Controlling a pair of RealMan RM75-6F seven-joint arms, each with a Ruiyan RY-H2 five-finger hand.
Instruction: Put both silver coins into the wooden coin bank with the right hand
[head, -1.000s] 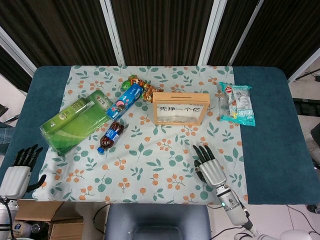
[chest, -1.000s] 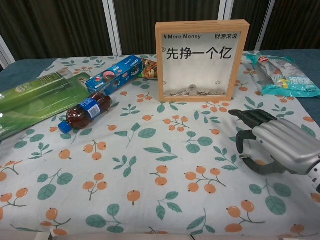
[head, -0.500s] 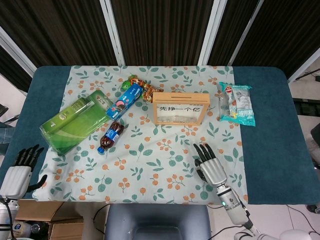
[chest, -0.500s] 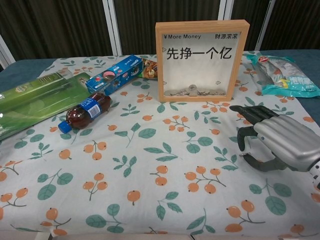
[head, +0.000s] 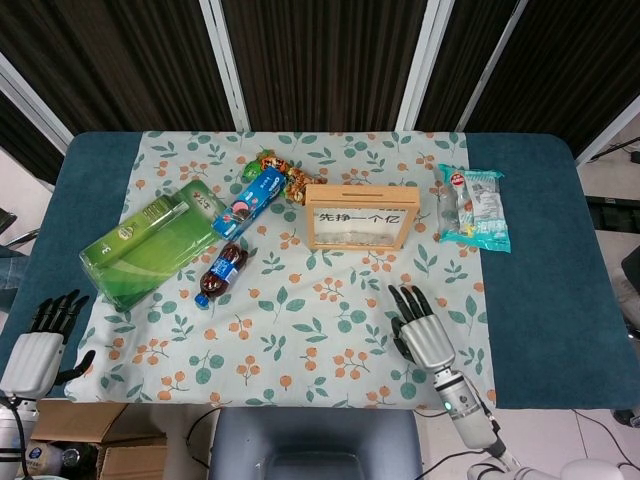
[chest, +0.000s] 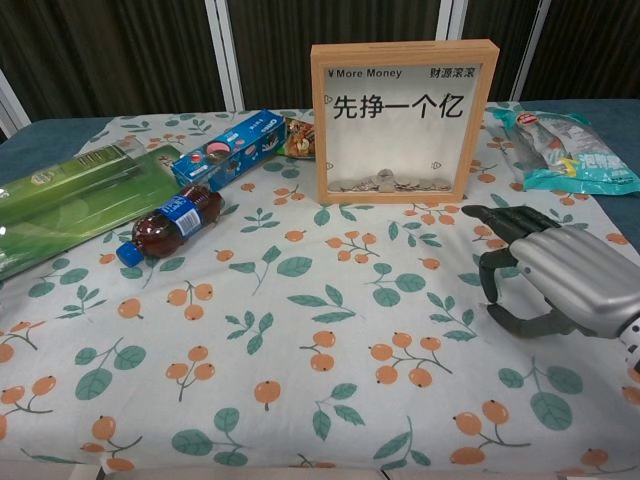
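The wooden coin bank (head: 360, 215) (chest: 403, 120) stands upright mid-table, a glass-fronted frame with black Chinese characters. Several silver coins (chest: 385, 183) lie heaped at its bottom behind the glass. No loose coin shows on the cloth. My right hand (head: 420, 325) (chest: 550, 275) rests on the floral cloth in front of and right of the bank, fingers half-curled and holding nothing. My left hand (head: 40, 345) hangs at the table's near-left edge, fingers straight and empty; the chest view does not show it.
A green box (head: 150, 243), a cola bottle (head: 222, 272), a blue biscuit box (head: 250, 200) and a snack packet (head: 283, 175) lie left of the bank. A teal packet (head: 473, 207) lies at the right. A cardboard box (head: 90, 440) sits below the table's left corner.
My right hand has closed slightly, staying empty. The left hand and all objects are unmoved.
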